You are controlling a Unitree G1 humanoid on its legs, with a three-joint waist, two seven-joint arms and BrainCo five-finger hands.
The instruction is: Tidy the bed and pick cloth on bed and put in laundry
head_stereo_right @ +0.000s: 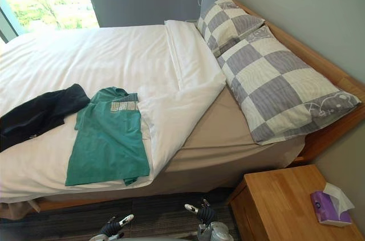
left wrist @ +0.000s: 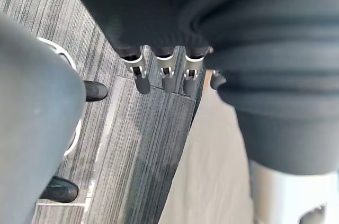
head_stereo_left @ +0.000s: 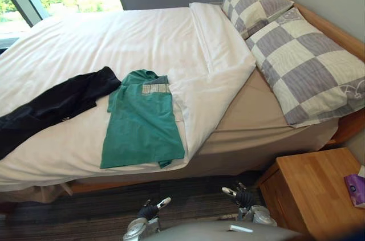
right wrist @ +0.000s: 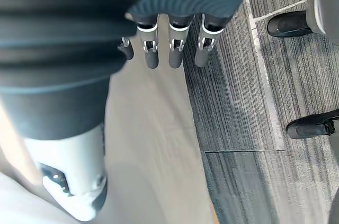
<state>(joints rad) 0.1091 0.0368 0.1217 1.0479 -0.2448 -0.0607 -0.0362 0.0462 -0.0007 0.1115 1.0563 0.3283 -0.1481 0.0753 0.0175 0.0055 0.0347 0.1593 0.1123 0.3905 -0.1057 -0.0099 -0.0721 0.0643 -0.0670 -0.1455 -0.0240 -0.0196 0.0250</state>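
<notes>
I'm reading no text anywhere; I'm seeing only an illegible pale print patch point(head_stereo_left: 155, 88) on the green shirt point(head_stereo_left: 141, 127).

before you, a shirt point(head_stereo_left: 142, 121) lies on the bed point(head_stereo_left: 114, 36) near its front edge, a second garment point(head_stereo_left: 54, 107) just left of it; two pillows point(head_stereo_left: 308, 67) lie at right, a nightstand point(head_stereo_left: 308, 195) with a tissue box point(head_stereo_right: 329, 207) nearer you.

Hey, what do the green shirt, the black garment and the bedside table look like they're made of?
Green shirt: soft matte knit, probably cotton jersey; it lies flat with limp folds.
Black garment: matte cloth, seemingly thicker, crumpled in deep creases; the fibre is unclear.
Bedside table: light wood with a satin finish, showing grain and plank joints; possibly veneer.
</notes>
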